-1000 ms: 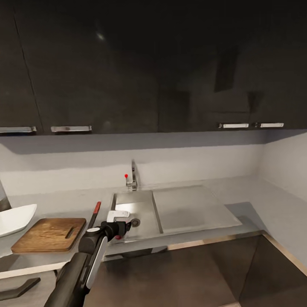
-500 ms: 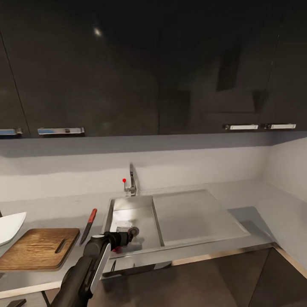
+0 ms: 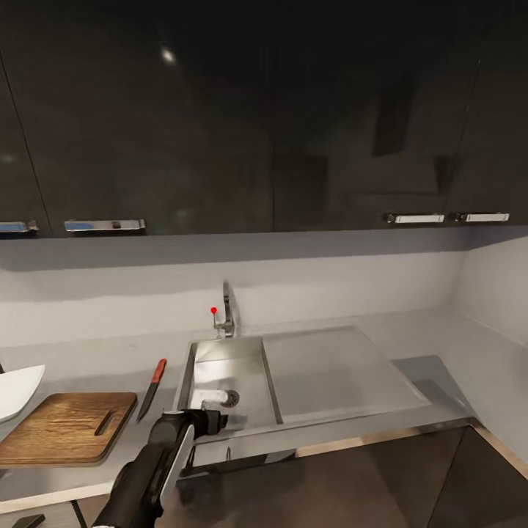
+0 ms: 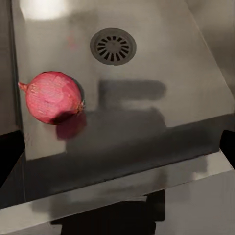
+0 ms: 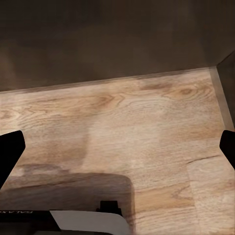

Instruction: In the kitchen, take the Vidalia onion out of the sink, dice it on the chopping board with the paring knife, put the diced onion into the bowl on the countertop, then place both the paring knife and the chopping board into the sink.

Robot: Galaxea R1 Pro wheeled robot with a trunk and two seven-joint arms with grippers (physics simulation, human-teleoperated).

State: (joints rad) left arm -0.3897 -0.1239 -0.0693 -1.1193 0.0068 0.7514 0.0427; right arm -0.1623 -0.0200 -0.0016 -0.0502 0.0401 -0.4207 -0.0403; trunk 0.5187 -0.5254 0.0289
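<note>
Left gripper point(image 3: 213, 423), jaws spread, has dropped toward the sink point(image 3: 220, 370) since 0.5 s ago; onion point(image 4: 51, 97) ungrabbed.

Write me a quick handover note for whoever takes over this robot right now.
Left gripper: open, empty, over the sink basin. Right gripper: open, empty, facing wood floor.
Vidalia onion lies on the basin floor near the drain, not yet gripped.
Chopping board, paring knife beside it and bowl sit on the countertop.
Done: nothing.
Left: grab onion, dice, fill bowl, sink knife and board.
</note>
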